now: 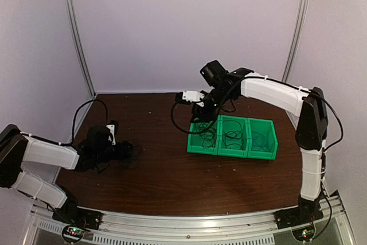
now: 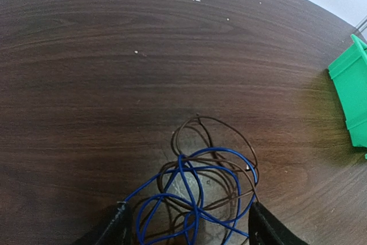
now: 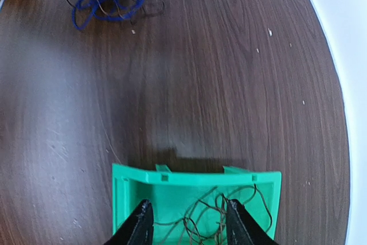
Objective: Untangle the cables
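Two thin tangled cables [image 2: 181, 167], blue and brown, left end effector [image 2: 188, 209] agape, gripping nothing

cables [image 2: 198, 190] | blue+brown thin wires | loose tangle | flat on table [image 2: 114, 84]

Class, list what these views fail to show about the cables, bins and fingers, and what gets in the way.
Left wrist view: the bottom edge cuts off the tangle, so whether the left fingers touch it is unclear.
Top view: the tangle is too small and dark to tell strands apart.
Right wrist view: the bottom edge and the right fingers hide the green bin's near end.
Top view: binned wires are too thin to count.
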Available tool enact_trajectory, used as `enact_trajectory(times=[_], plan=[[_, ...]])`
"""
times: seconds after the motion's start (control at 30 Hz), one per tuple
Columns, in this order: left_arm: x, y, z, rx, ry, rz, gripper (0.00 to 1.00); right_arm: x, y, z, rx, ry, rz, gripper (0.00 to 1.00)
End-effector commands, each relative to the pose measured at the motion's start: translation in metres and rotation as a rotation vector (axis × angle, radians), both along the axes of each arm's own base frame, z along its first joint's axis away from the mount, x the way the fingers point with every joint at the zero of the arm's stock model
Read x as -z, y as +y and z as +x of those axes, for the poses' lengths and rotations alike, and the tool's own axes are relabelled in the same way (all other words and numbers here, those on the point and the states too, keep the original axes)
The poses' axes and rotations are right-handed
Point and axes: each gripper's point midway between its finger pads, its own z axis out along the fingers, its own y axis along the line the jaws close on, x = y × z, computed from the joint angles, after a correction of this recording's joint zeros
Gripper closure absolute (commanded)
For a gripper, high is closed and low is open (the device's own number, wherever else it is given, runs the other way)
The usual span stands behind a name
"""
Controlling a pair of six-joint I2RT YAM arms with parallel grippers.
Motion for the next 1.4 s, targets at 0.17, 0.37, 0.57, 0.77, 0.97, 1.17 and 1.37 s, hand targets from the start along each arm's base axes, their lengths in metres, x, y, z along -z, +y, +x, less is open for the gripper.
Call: enact_trajectory(times=[0.17,0.37,0.57,0.77,0.97,1.17,1.37], plan=[[-0.003,-0.039,0.008,0.183,-0.08,-0.107,0.45,-0.018,0.097,-0.014,0.003,0.216,0.32,0.59],[-0.007,-0.054,-0.008,0.285,-0.111,-0.203,0.56,0.017,0.14,-0.02,0.058,0.377,0.376,0.58],[-0.002,-0.056,-0.017,0.311,-0.097,-0.228,0.59,0.044,0.171,-0.021,0.102,0.498,0.441,0.57],[0.002,-0.057,-0.026,0.331,-0.081,-0.244,0.61,0.068,0.187,-0.032,0.08,0.556,0.446,0.57],[0.006,-0.054,-0.029,0.323,-0.069,-0.235,0.62,0.075,0.199,-0.027,0.088,0.586,0.483,0.56],[0.003,-0.052,-0.033,0.321,-0.072,-0.239,0.62,0.093,0.212,-0.034,0.088,0.618,0.482,0.54],[-0.003,-0.047,-0.036,0.315,-0.087,-0.22,0.62,0.098,0.222,-0.036,0.098,0.621,0.497,0.59]])
